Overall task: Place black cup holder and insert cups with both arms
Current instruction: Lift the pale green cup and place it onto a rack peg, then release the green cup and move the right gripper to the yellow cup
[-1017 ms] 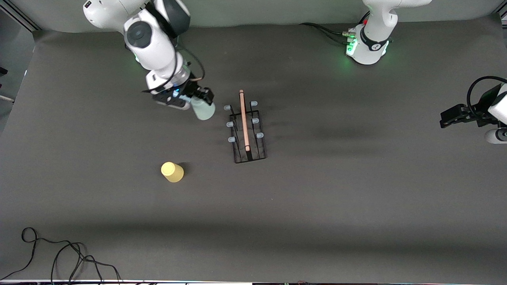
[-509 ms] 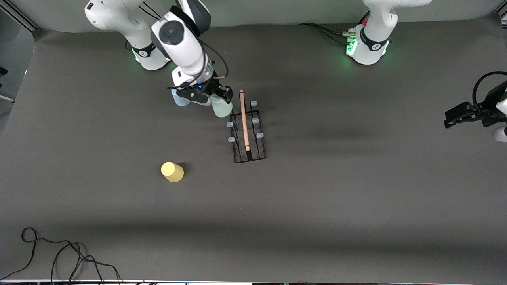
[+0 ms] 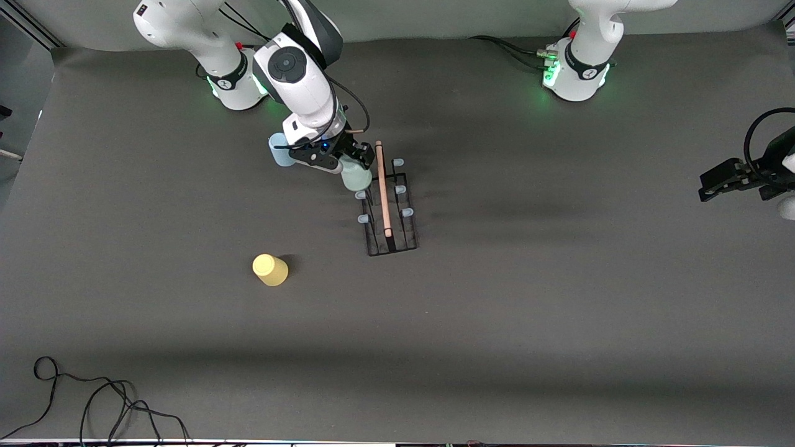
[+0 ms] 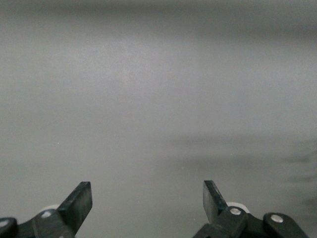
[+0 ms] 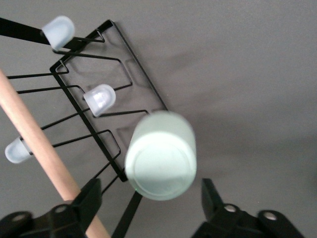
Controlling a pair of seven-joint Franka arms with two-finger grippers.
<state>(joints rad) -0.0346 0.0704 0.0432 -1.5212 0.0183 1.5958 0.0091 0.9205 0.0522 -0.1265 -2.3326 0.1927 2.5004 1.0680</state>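
Front view: 3 cups (image 3: 270, 269), 1 black cup holder (image 3: 390, 214).

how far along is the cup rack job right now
Done: the black cup holder stands mid-table. In hand: nothing; the right gripper has let go of the grey-green cup, which sits on the holder's far left peg. Left: the light blue cup and the yellow cup. The left gripper waits, open.
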